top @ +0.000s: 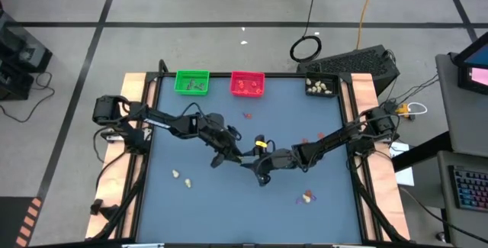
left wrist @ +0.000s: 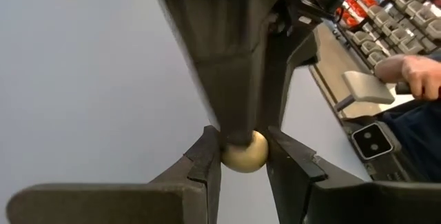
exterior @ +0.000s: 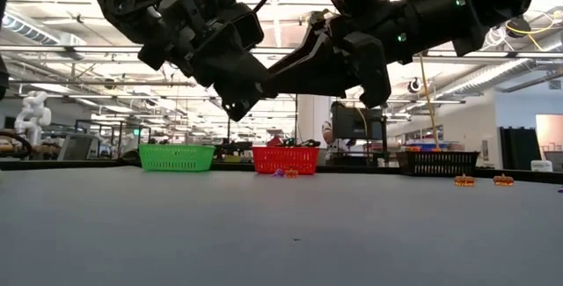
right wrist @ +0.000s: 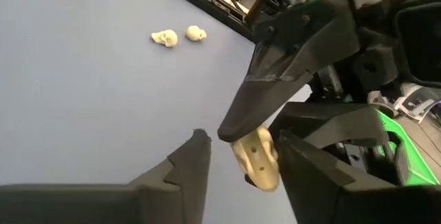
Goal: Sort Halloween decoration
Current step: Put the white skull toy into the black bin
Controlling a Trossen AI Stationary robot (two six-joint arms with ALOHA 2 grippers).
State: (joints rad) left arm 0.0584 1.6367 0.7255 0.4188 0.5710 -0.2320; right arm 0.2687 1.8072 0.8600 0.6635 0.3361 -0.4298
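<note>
My two grippers meet above the middle of the table. My left gripper (left wrist: 244, 149) is shut on a cream-white skull-shaped trinket (left wrist: 244, 152), one piece of the Halloween decoration. My right gripper (right wrist: 238, 148) comes from the table's right and stands open, its fingers on either side of the same skull (right wrist: 256, 160). In the high view the arms hide the skull. Two more cream trinkets (top: 181, 176) lie on the table at the near left. A purple and cream pair (top: 306, 197) lies at the near right, and orange ones (top: 248, 114) lie toward the far edge. My left gripper pinches the skull's two sides (left wrist: 227, 156) between its two fingertips. The fingers slant down from the table's left. The skull is lifted clear of the table. My right gripper has one finger (right wrist: 303, 162) close beside the skull; whether it touches, I cannot tell.
Along the far edge stand a green tray (top: 191, 82), a red tray (top: 247, 84) and a black tray (top: 321, 86) holding cream pieces. Two orange trinkets (exterior: 482, 180) lie at the far right. Beyond the table's right side lies a keyboard.
</note>
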